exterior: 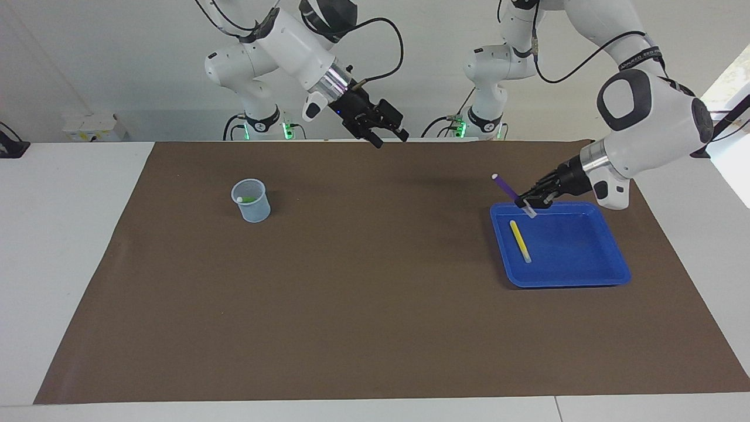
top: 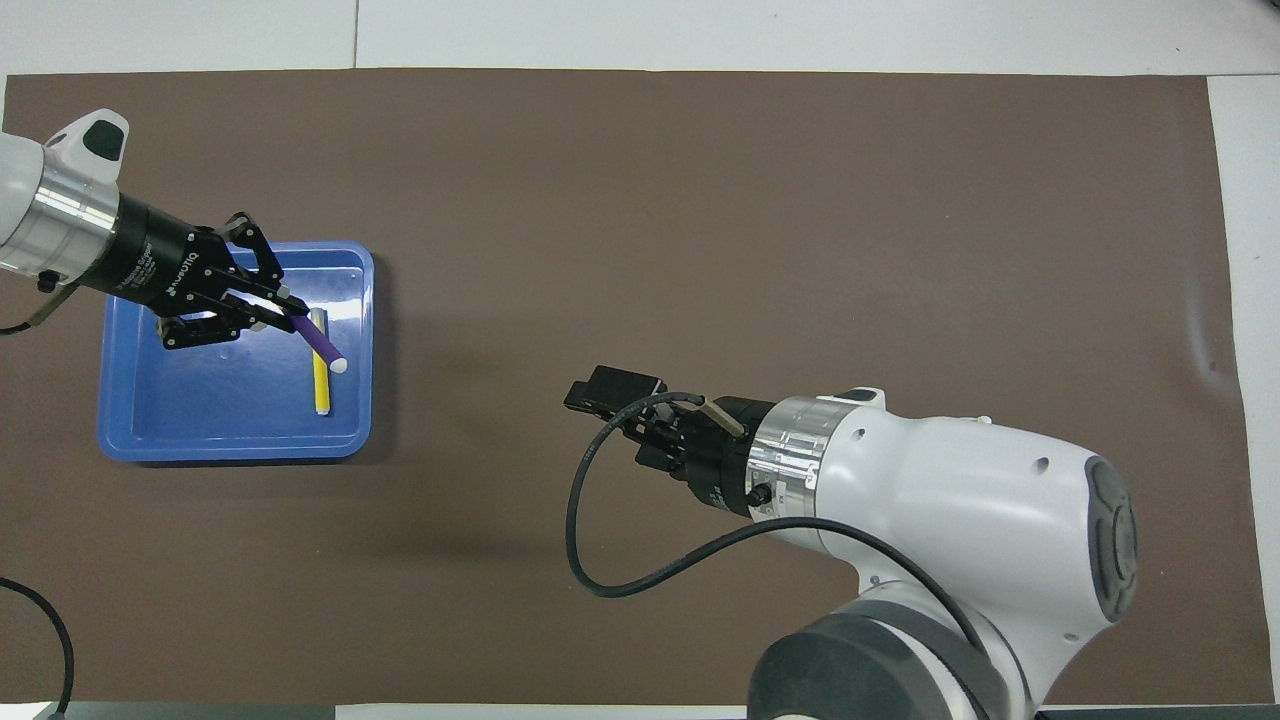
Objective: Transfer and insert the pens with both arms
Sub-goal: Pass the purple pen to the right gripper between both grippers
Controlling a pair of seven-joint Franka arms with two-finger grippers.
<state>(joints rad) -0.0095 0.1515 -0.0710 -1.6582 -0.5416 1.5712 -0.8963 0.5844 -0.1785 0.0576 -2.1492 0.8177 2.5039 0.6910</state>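
My left gripper (exterior: pixel 525 204) (top: pixel 292 313) is shut on the purple pen (exterior: pixel 505 187) (top: pixel 318 344) and holds it tilted in the air over the blue tray (exterior: pixel 592 266) (top: pixel 210 420). The yellow pen (exterior: pixel 520 241) (top: pixel 321 385) lies flat in the tray. A green pen (exterior: pixel 248 200) rests inside the clear cup (exterior: pixel 252 202) toward the right arm's end of the table. My right gripper (exterior: pixel 388 139) (top: pixel 615 400) hangs open with nothing in it, high over the middle of the mat.
A brown mat (exterior: pixel 375 293) (top: pixel 700 200) covers most of the white table (exterior: pixel 64 234). The cup does not show in the overhead view, where the right arm's body covers that part of the mat.
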